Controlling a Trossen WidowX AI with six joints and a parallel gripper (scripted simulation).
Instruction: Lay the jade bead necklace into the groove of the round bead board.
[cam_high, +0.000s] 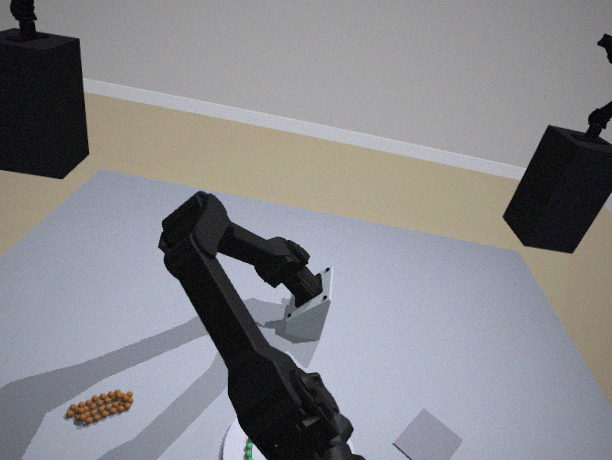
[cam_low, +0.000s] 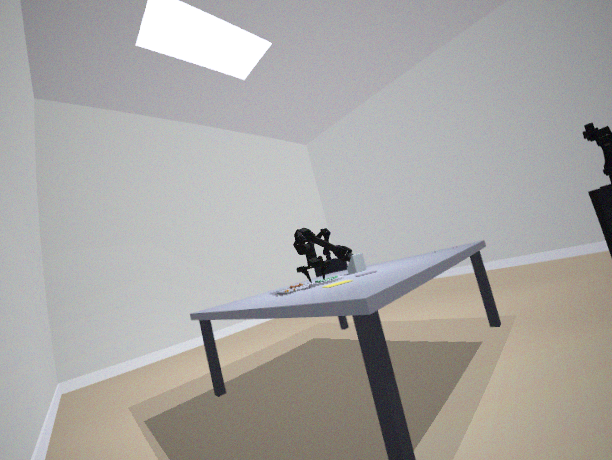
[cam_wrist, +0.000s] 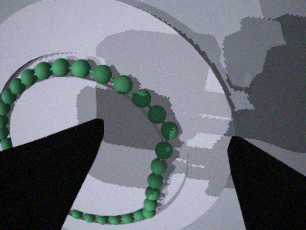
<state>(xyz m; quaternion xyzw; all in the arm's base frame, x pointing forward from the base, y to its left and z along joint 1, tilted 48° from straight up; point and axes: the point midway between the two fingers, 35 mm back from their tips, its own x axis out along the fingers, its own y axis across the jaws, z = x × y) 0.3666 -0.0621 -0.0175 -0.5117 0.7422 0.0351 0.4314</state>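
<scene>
The jade bead necklace (cam_wrist: 61, 67) (cam_high: 249, 445) (cam_low: 327, 279) lies as a loop on the pale round bead board (cam_wrist: 40, 25) (cam_high: 233, 447). In the wrist view its upper arc follows the groove. At the right its beads run nearly straight down, inside the curved groove line that shows at the lower right. The lower left of the loop is hidden behind a finger. My gripper (cam_wrist: 166, 135) (cam_low: 316, 279) is open, with its fingers wide apart above the board and the right-hand beads between them, not held. In the top view the arm hides the gripper and most of the board.
An orange bead string (cam_high: 100, 407) (cam_low: 295, 287) lies left of the board. A flat grey square (cam_high: 427, 435) (cam_low: 366, 273) lies to its right. A flat yellow piece (cam_low: 338, 283) lies near the board. The arm stands on a pale block (cam_high: 305, 322) (cam_low: 357, 263). Dark pedestals (cam_high: 40, 105) stand beyond the table.
</scene>
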